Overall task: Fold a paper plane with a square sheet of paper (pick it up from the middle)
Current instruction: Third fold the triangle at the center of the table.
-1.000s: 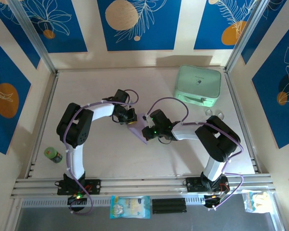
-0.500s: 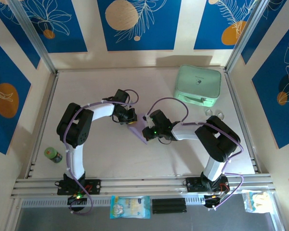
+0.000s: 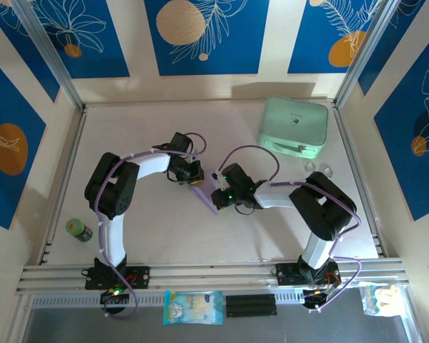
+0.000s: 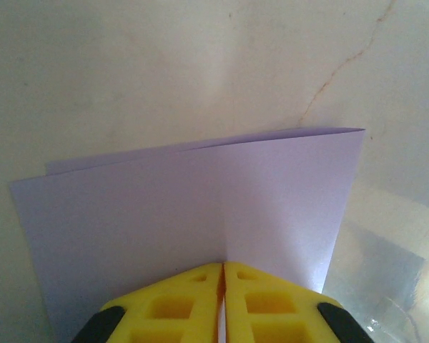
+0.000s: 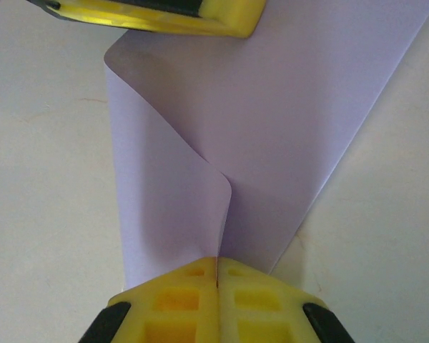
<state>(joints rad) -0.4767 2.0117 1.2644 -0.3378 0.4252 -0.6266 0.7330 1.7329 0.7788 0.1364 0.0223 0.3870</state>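
- Centre of the top view: the paper [image 3: 204,194], a lilac sheet doubled over, is sitting between the two grippers. Whether it is touching the bench [image 3: 157,236] cannot be told.
- The left gripper [image 4: 223,268] is pinching one edge, its yellow jaws pressed together on the sheet with no gap showing. In the left wrist view two layers are fanning apart at the far edge, so the fold is judged loose rather than creased.
- The right gripper [image 5: 216,261] is pinching the opposite side, its jaws likewise pressed together on the paper. There a flap is curling up into a soft ridge that is running toward the jaws.
- Probable reason for the double hold: one arm is anchoring the thin sheet while the other is shaping the flap, so the paper is neither sliding nor sagging.
- Stage, as a judgement: an early fold is being formed, and no pointed dart is showing.
- Surroundings: a mint-green case [image 3: 293,127] is lying at upper right, well apart from the paper. A small green tub [image 3: 79,229] is standing at the left edge. A packet [image 3: 193,307] is lying below the rail at the bottom.
- Obstruction: nothing is lying between the paper and the grippers. The grippers are crowding each other, with the left one entering the top of the right wrist view. The likely hazards are a collision or a tear.
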